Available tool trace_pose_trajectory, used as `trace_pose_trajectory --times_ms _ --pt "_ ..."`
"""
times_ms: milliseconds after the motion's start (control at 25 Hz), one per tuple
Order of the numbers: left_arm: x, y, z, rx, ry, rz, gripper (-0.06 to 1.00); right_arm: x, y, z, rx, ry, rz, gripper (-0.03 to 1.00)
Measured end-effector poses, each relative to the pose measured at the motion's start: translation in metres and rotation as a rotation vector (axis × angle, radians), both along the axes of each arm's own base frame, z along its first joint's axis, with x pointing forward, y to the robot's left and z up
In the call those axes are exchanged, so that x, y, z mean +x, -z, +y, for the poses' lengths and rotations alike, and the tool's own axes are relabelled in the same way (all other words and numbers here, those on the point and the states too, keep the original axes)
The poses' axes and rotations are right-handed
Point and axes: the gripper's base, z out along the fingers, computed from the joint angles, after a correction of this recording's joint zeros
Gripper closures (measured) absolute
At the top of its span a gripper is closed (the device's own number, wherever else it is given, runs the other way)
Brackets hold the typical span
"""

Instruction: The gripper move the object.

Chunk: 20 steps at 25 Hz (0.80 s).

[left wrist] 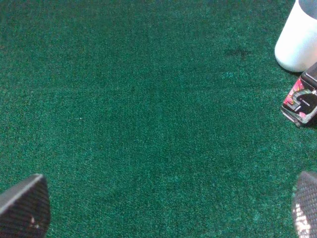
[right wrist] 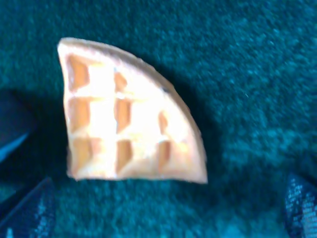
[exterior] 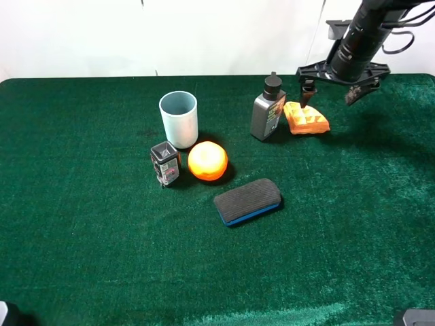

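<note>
The orange-yellow waffle wedge [exterior: 306,118] lies flat on the green cloth at the back right, just right of a dark bottle. In the right wrist view it [right wrist: 126,131] sits left of centre, blurred, lying free between the finger tips. My right gripper [exterior: 330,94] hangs open just above and behind the wedge, its left prong right by the wedge's back edge and its right prong well off to the right. My left gripper [left wrist: 163,208] is open and empty over bare cloth; only its two fingertips [left wrist: 25,206] show, and it is out of the exterior view.
A dark grey bottle [exterior: 268,109] stands close left of the wedge. A pale blue cup [exterior: 179,119], a small patterned box [exterior: 165,164], a round orange ball [exterior: 207,161] and a black-and-blue eraser [exterior: 247,201] sit mid-table. Cup [left wrist: 297,39] and box [left wrist: 301,100] show in the left wrist view.
</note>
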Motion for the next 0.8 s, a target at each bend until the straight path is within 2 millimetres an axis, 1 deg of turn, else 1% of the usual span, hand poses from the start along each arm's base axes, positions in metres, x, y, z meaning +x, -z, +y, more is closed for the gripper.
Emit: trace_pose_trajectory --times_ms 160,280,440,680,800 --pt "0.000 0.000 0.000 0.000 0.000 0.000 -0.05 -0.006 -0.014 -0.002 -0.014 -0.004 0.027 0.27" --pt "0.000 0.000 0.000 0.000 0.000 0.000 -0.05 -0.012 -0.019 -0.003 -0.024 -0.003 0.071 0.27" --pt "0.000 0.000 0.000 0.000 0.000 0.000 -0.05 -0.022 -0.028 -0.005 -0.037 -0.003 0.130 0.27" --pt "0.000 0.000 0.000 0.000 0.000 0.000 -0.05 -0.037 -0.047 -0.009 -0.051 -0.002 0.197 0.27" --pt "0.000 0.000 0.000 0.000 0.000 0.000 -0.05 -0.041 -0.056 -0.009 -0.042 0.000 0.191 0.27"
